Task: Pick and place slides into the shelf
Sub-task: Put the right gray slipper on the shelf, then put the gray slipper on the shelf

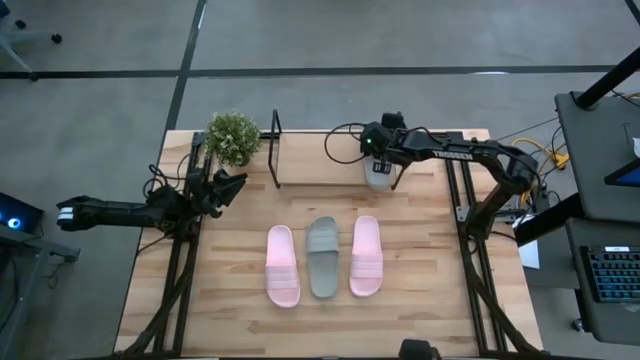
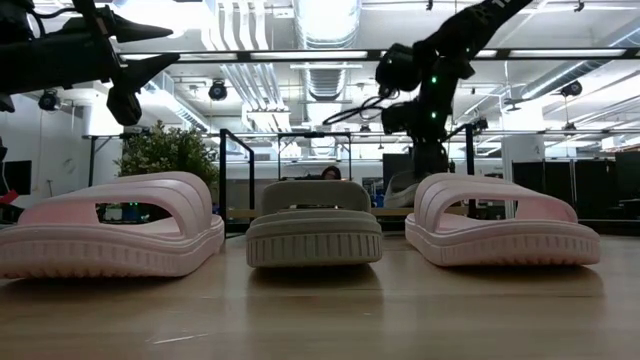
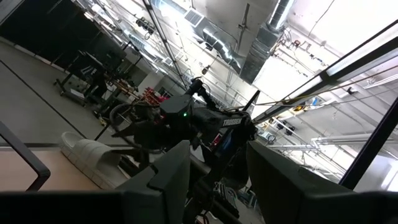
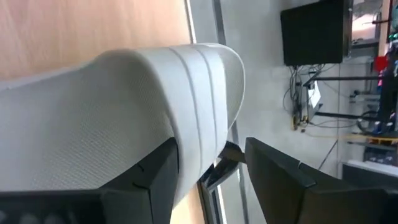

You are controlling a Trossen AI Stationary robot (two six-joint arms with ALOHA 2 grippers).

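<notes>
Three slides lie side by side on the table: a pink slide [image 1: 283,265], a grey slide [image 1: 322,257] and a second pink slide [image 1: 366,255]. A fourth, pale grey slide [image 1: 378,176] sits at the shelf's [image 1: 275,150] right part, near the far edge. In the low view this slide [image 2: 398,190] looks tilted. My right gripper [image 1: 381,168] is over it, open, with the slide's edge [image 4: 205,124] between its fingers. My left gripper [image 1: 232,185] hangs open above the table's left side, holding nothing. My right gripper touches the pale grey slide at its ribbed rim [image 4: 186,149]. One finger [image 4: 155,171] lies against the slide and is partly covered by it. The other finger [image 4: 280,177] stands off it, with a gap showing. The gripper comes from above.
A small green potted plant [image 1: 233,137] stands at the far left corner, beside the shelf's upright end loop [image 2: 235,160]. Cables lie along the far edge near the right arm. Bare wood stretches between the three slides and the shelf.
</notes>
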